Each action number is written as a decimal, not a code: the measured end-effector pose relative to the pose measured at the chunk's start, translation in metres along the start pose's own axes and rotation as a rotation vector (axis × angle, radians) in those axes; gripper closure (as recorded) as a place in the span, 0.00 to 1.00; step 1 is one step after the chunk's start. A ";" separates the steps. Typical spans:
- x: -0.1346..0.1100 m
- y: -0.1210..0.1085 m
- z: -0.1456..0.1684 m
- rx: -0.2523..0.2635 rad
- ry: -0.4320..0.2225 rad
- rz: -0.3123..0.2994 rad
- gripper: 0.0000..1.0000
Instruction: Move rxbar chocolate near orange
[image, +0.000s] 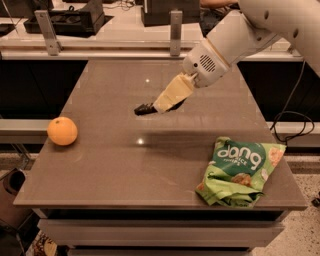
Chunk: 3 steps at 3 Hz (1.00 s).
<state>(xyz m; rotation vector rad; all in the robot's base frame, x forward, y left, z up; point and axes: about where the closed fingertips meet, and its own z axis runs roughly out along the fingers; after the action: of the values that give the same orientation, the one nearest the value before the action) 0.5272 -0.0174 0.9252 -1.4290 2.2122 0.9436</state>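
The rxbar chocolate (144, 108) is a small black bar, and both its ends show past the cream fingers (172, 95). My gripper (162, 105) is shut on it and holds it just above the middle of the table, reaching in from the upper right. The orange (62, 131) sits on the table near its left edge, well left of the bar and a little nearer the front.
A large green "dang" snack bag (240, 171) lies at the front right of the brown table (150, 165). Two metal posts (175, 31) stand along the far edge. A black cable (295, 120) hangs to the right.
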 end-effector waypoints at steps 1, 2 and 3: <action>-0.005 0.016 0.015 -0.046 0.001 0.013 1.00; -0.018 0.031 0.035 0.015 0.029 -0.016 1.00; -0.024 0.033 0.053 0.146 0.041 -0.080 1.00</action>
<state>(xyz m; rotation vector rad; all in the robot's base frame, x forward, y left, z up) 0.5046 0.0440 0.9130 -1.4691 2.1866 0.7169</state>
